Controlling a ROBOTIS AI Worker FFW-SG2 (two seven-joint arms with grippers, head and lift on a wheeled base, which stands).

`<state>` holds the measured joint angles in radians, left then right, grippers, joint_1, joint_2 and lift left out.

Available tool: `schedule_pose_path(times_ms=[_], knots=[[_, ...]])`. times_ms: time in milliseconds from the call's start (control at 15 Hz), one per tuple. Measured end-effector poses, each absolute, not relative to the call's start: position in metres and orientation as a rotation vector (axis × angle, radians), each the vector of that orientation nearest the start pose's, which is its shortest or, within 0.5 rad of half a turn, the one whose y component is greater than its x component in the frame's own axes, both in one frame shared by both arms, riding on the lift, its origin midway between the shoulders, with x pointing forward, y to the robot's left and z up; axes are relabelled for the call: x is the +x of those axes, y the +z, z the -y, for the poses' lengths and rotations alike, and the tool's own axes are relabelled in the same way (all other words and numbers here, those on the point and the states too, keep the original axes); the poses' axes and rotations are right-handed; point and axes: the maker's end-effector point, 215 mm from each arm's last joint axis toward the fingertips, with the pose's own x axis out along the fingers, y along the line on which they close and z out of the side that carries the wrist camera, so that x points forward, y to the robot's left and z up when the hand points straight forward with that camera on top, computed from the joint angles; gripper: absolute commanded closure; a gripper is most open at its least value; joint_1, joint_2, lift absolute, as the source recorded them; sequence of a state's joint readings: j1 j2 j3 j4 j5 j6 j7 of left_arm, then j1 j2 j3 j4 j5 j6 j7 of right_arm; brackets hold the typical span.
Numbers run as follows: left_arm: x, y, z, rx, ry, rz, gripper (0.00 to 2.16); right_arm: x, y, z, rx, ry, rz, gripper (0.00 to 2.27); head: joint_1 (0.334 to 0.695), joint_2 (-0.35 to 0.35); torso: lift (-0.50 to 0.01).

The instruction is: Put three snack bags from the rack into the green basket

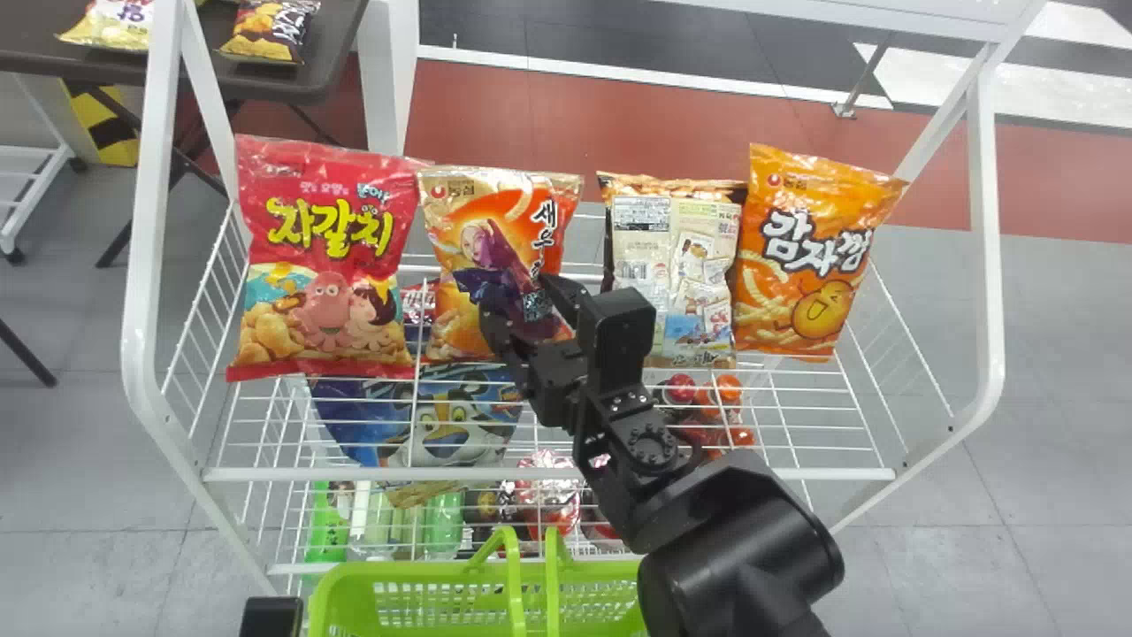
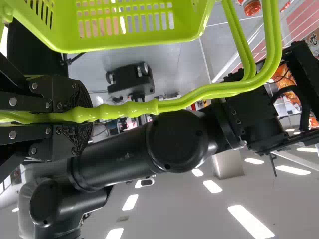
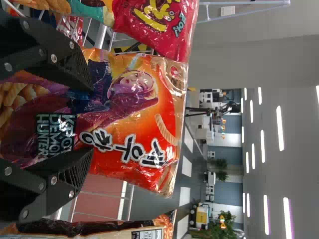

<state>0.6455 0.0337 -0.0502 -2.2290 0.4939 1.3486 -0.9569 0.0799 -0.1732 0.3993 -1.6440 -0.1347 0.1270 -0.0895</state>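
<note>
On the rack's top shelf four snack bags stand in a row: a red bag, an orange bag with a figure, a bag showing its back and a yellow-orange bag. My right gripper is in front of the figure bag. In the right wrist view the right gripper has its fingers apart, over the lower part of the figure bag. The green basket stands before the rack. My left gripper is shut on the handle of the green basket.
The white wire rack has side posts left and right of the bags. Its lower shelves hold a blue bag, bottles and other packets. A dark table with more snack bags stands behind at the left.
</note>
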Motion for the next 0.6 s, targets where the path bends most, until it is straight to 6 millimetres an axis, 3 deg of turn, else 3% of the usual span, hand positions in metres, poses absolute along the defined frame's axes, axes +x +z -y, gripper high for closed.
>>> schedule_pose_path(times_ms=[600], knots=[[0.137, -0.4, 0.035, -1.003, -1.176, -1.073, 2.07, 0.492, -0.396, 0.09, -0.005, 0.297, -0.175, 1.99, 0.695, -0.229, 0.0]])
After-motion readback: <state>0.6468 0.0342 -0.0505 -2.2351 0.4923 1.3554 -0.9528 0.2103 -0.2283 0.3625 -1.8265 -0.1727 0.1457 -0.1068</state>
